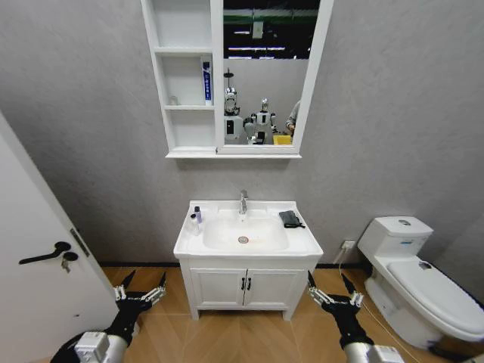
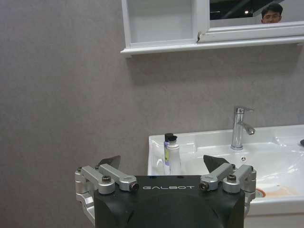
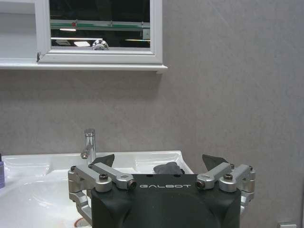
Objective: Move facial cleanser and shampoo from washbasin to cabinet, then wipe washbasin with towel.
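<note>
In front of the washbasin (image 1: 247, 236), both grippers (image 1: 141, 288) (image 1: 332, 287) hang with fingers spread.

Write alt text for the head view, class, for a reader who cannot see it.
Two open grippers, left gripper and right gripper, hang before a white washbasin. Two bottles stand at its left rim, a dark towel lies at its right, and the cabinet hangs above.
</note>
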{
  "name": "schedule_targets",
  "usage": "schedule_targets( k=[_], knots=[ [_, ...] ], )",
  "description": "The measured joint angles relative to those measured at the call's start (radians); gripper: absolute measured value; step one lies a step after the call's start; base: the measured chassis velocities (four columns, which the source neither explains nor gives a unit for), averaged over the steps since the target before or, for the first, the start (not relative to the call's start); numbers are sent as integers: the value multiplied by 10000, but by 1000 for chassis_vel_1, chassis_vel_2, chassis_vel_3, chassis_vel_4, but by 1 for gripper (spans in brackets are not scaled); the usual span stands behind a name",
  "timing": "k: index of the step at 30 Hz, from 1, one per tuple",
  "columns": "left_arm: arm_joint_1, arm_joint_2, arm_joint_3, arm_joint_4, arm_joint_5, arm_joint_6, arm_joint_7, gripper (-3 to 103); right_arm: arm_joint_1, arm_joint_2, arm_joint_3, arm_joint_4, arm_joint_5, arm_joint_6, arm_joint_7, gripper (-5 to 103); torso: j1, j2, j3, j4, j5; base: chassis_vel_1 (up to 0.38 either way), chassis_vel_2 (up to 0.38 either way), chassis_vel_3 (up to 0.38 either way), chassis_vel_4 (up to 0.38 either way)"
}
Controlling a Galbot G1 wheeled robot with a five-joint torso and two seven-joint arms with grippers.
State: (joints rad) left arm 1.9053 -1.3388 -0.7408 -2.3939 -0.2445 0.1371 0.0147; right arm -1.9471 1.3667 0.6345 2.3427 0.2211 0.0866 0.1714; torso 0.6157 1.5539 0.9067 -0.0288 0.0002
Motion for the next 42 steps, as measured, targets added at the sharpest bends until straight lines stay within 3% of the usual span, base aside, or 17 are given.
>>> schedule_targets(
  k=[12,19,22,25,28,35,37,42],
  knots=[
    [49,-123,1187,443,732,-109,72,99,-4,37,6,-186,-417,9,19,100,14,-5,4,0,-2,-239,248,241,-230],
    [-322,575,1581,1067,355,-41,61,99,11,52,-25,-444,-798,588,-84,100,-7,3,-3,2,-1,13,30,-17,-21],
    [-928,1129,1906,1758,-86,13,17,99,-69,31,-89,-529,-864,749,-283,100,-13,6,-4,0,-5,47,-54,-51,40],
    [-2522,1774,2475,3069,-744,118,-85,99,-303,-35,-63,-622,-932,1003,-415,100,-10,5,-3,-6,-7,12,-11,-21,15],
    [-3469,2000,2786,3836,-1055,175,-141,99,-519,-110,44,-655,-936,1153,-428,100,0,1,0,-4,-5,0,0,0,0],
    [-5058,2139,3220,5490,-1343,146,-209,99,-878,-133,261,-644,-990,1204,-487,100,2,0,1,0,-3,0,0,0,0],
    [-5986,2071,3387,6453,-1601,146,-239,99,-1054,-101,301,-601,-1020,1247,-517,100,1,1,1,-1,-3,0,0,0,0],
    [-6966,2080,3703,7320,-1707,148,-224,99,-1195,-118,335,-624,-1140,1338,-629,100,1,0,0,-3,-3,0,0,0,0]
  ],
)
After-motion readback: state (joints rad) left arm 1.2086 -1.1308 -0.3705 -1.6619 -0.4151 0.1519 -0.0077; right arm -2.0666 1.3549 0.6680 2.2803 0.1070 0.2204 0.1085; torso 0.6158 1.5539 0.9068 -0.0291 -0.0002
